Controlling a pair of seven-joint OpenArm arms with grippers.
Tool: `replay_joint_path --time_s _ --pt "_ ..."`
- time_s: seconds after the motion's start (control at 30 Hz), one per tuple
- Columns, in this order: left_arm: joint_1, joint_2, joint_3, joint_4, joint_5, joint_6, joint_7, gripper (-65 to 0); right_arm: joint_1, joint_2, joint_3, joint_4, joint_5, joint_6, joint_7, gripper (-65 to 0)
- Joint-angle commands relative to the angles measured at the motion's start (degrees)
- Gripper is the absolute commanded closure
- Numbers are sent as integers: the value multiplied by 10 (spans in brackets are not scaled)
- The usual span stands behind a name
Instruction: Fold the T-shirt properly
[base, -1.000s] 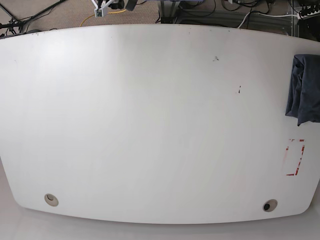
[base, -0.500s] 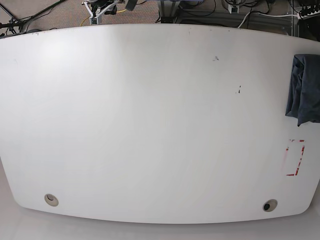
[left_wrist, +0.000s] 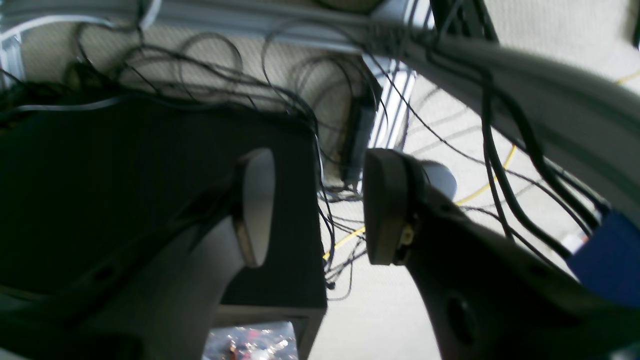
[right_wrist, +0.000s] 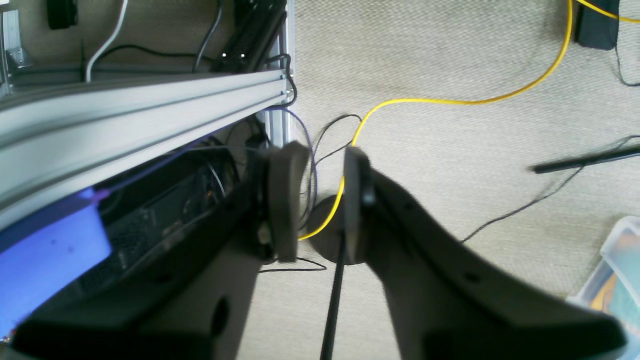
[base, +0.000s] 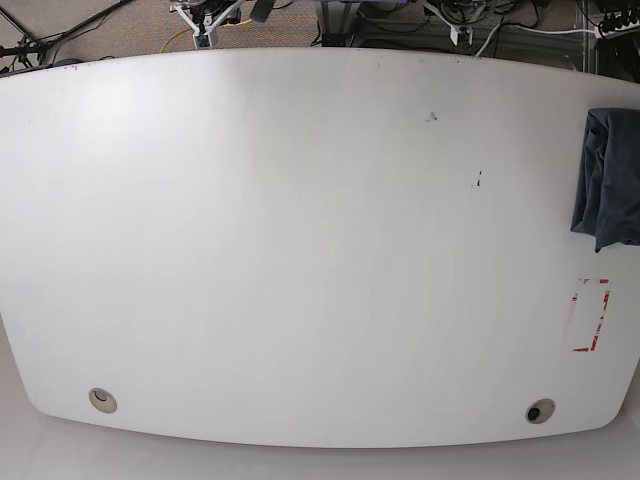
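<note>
Lying cut off at your worktop (base: 300, 250) edge, the T-shirt (base: 608, 180) sits well apart from left claw (left_wrist: 315, 210) and right claw (right_wrist: 314, 200), both parted, empty.

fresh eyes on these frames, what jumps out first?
The big white table fills the base view almost bare, with the dark T-shirt bunched at its far right edge, partly cut off by the frame. Below it sits a red-marked rectangle. Neither wrist camera sees the table: the left hand and right hand are open over carpet, with a yellow cable there.
</note>
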Motion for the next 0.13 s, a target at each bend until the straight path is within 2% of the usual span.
replay_joint_path --time_s 0.0,0.1 --pt "0 -5 1 1 3 2 -1 -258 -4 5 1 0 -2 3 6 -144" --pt "0 -4 3 1 3 2 -1 -258 -4 5 1 0 -2 3 7 -144"
